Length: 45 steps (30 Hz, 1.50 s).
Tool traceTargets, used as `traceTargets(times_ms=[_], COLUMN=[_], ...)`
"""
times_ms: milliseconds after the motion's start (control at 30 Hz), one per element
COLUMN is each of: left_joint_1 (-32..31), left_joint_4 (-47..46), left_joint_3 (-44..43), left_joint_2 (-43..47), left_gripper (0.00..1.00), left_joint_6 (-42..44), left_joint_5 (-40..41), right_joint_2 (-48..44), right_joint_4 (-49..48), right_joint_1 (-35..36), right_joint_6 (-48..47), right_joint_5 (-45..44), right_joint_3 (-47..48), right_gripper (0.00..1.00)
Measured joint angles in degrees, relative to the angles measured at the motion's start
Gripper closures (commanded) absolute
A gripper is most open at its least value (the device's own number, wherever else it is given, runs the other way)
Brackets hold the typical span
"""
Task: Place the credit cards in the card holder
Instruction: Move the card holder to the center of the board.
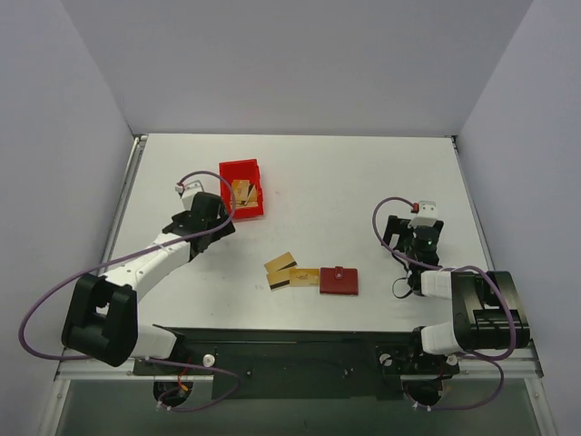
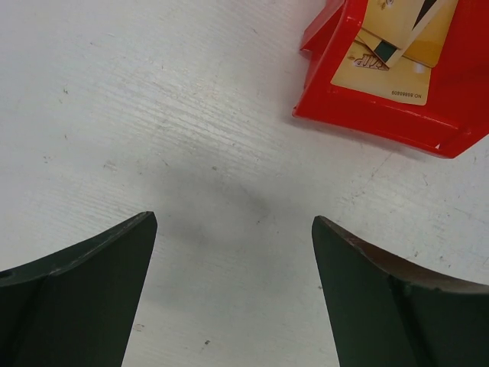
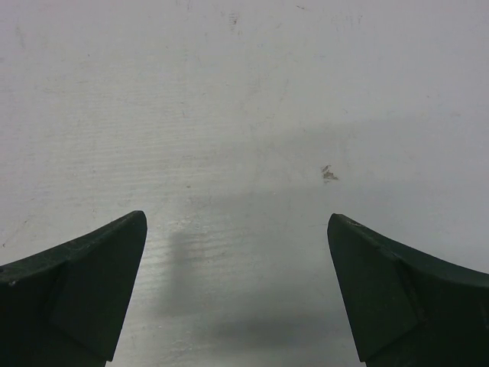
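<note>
Left gripper (image 2: 233, 220) and right gripper (image 3: 237, 218) both spread, empty; credit cards (image 1: 289, 271) lie flat beside the closed card holder (image 1: 339, 281), more in the red bin (image 1: 225, 182); likely thin, stiff, slippery; best pinched by an edge.

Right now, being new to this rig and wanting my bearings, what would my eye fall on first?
A bright red bin toward the far left of the table grabs the eye, with gold cards lying in it. Near the front middle, loose cards lie just left of a closed dark red wallet. The left pincer hangs open near the bin, the right pincer open over the table's right side.
</note>
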<state>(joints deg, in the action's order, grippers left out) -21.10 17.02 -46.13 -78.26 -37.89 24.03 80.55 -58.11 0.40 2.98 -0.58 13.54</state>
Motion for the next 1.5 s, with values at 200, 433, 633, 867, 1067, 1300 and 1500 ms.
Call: traceTargets(times_ms=[200,433,633,867,1067,1300,1500], left_joint_1=[-0.7,-1.4,-1.7,-2.9,-4.7,-7.4,-8.7], left_joint_4=[0.9,0.9,0.7,0.8,-0.2,-1.5,-2.4], left_joint_3=[-1.1,-2.1,-2.1,-2.1,-2.5,-4.3,-4.8], left_joint_2=[0.3,0.3,0.3,0.4,1.6,1.7,1.6], left_gripper=[0.05,0.05,0.05,0.05,0.05,0.05,0.05], left_joint_6=[0.0,0.2,0.9,1.4,2.8,4.6,5.6], left_joint_5=[-0.1,-2.0,-2.6,-1.7,-1.3,-1.3,-1.4], right_joint_2=[0.0,-2.1,-8.2,-6.7,-6.3,-13.5,-20.5], right_joint_4=[0.0,6.2,28.4,45.1,53.4,60.6,64.5], right_joint_1=[0.0,0.2,1.4,5.3,6.9,12.4,12.4], right_joint_6=[0.0,0.8,9.9,20.0,26.0,30.5,31.9], right_joint_5=[0.6,-2.3,-8.6,-4.9,6.0,12.0,14.0], right_joint_3=[0.0,1.7,19.0,29.8,27.5,20.3,13.0], right_gripper=[0.00,0.00,0.00,0.00,0.00,0.07,0.18])
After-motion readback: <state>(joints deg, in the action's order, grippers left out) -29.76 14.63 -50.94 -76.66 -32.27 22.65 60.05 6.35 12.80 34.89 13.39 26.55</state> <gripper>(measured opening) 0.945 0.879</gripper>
